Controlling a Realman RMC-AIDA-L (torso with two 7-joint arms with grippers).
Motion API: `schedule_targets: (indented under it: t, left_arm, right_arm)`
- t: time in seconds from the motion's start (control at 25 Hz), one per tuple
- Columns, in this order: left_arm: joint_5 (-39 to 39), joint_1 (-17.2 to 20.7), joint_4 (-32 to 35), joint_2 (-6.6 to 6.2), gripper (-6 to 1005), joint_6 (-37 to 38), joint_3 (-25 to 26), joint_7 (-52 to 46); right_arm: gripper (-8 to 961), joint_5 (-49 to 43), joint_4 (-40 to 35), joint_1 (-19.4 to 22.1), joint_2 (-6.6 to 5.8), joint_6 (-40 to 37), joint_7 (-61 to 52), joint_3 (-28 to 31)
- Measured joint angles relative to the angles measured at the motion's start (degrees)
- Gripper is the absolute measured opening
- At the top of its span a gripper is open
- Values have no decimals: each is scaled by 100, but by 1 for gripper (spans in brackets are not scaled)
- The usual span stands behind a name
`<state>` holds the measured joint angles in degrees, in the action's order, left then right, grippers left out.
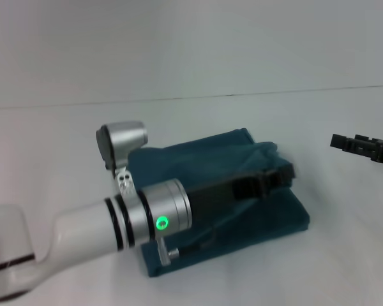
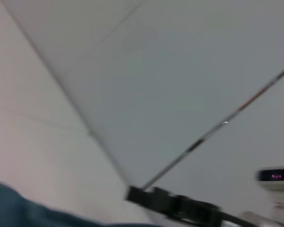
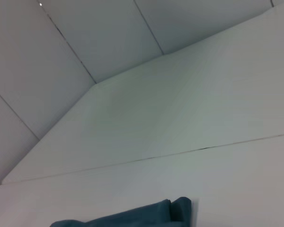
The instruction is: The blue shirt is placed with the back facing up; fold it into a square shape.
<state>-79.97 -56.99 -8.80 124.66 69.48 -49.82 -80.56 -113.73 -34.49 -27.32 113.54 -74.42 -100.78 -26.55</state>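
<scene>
Shirt [image 1: 268, 213] lies mid-table as a compact, near-square fold; task looks nearly done, maybe just tidying left. Left gripper [image 1: 271, 180] over its top, right gripper [image 1: 364, 148] well off to the side; neither holds anything.

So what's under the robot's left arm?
The folded blue shirt lies under the left gripper on the white table. The arm hides the shirt's middle, but the fingertips touch nothing. The right gripper waits apart.
</scene>
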Motion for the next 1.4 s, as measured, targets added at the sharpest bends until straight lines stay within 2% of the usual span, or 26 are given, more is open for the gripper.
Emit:
schedule_targets:
  t: [0.16,0.48,0.68,0.92,1.04,1.16,1.4]
  left_arm:
    - [-376,261,-10,1,68,707,337,293]
    - [-728,614,318,6,260,1380,346,375]
    - [-730,1229,1044,1,469,1620,315,347]
    - [-731,2045,2119,-55,686,1673,95,214]
    - [-731,2468,2764,-58,792,1678,39,145]
    - [-833,2711,3207,-85,901,1682,33,139]
    - [-1615,2913,3912,-145,897,1735,81,144]
  right_arm:
    - [900,0,1,-46,-4,-10,-95,-9]
    - [899,1,47,-131,-113,-14,-692,-226]
    - [898,-114,71,-279,-231,16,-1426,-672]
    - [898,-918,417,-737,-394,-11,-2341,-867]
    - [897,-1023,531,-861,-414,-117,-2495,-886]
    - [897,-1006,541,-888,-398,-213,-2589,-863]
    - [896,-1008,657,-940,-352,-185,-2695,-882]
